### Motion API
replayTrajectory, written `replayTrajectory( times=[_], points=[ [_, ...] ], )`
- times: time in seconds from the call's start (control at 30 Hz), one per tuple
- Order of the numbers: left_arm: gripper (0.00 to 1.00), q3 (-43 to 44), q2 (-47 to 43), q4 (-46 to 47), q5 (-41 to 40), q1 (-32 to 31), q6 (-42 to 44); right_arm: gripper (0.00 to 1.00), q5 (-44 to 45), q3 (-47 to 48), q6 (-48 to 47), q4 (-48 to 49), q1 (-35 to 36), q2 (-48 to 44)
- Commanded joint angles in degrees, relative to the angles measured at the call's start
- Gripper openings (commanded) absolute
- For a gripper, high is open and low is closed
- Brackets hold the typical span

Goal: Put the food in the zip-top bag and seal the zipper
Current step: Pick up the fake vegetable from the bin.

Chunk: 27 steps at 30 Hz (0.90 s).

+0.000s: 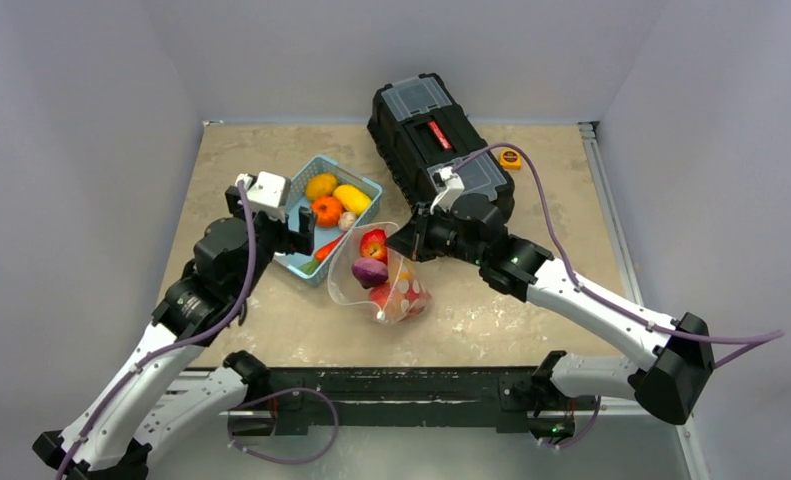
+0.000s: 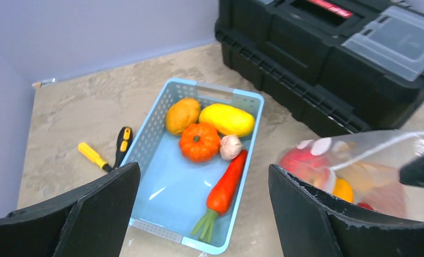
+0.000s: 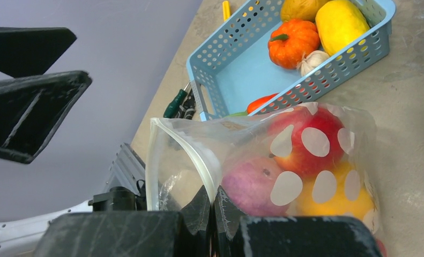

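Note:
The clear dotted zip-top bag (image 1: pixel 341 282) lies open at mid-table. It holds a red apple (image 1: pixel 374 243), a purple fruit (image 1: pixel 369 271) and more food. My right gripper (image 1: pixel 408 243) is shut on the bag's mouth edge. In the right wrist view my right gripper (image 3: pixel 214 206) pinches the white zipper (image 3: pixel 205 160). My left gripper (image 1: pixel 301 232) is open and empty above the near end of the blue basket (image 1: pixel 369 184). The basket holds a pumpkin (image 2: pixel 199 142), a yellow squash (image 2: pixel 227 119), an orange-brown fruit (image 2: pixel 181 115), a garlic (image 2: pixel 231 147) and a carrot (image 2: pixel 227 184).
A black toolbox (image 1: pixel 436 135) stands behind the bag, close to my right arm. An orange tape measure (image 1: pixel 510 157) lies at the back right. Two yellow-handled screwdrivers (image 2: pixel 94 155) lie left of the basket. Walls close the table on three sides.

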Motion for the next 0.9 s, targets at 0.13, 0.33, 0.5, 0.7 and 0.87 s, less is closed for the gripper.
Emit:
replayTrajectory(
  times=[0.13,0.33,0.5,0.7,0.87],
  points=[
    [0.90,2.85,10.40,1.79,8.97,16.43,-11.02,0.00,2.41,1.74,-1.74,0.45,0.46,-1.75],
    [0.88,10.69,27.33,-2.86,24.60,25.20,-15.95,0.00,4.64,-0.39,-1.69,0.53,0.48,-4.68],
    [0.89,14.49,39.35,-3.42,34.60,28.53,-18.08,0.00,6.58,0.35,-2.06,-1.84,0.48,-6.12],
    [0.88,20.35,47.88,-12.15,38.11,29.18,-17.04,0.00,6.71,-1.30,-2.57,-2.28,0.46,-8.68],
    [0.85,20.04,48.15,-15.63,41.18,29.09,-15.21,0.00,6.79,-1.12,-3.30,-3.02,0.47,-9.11]
  ],
)
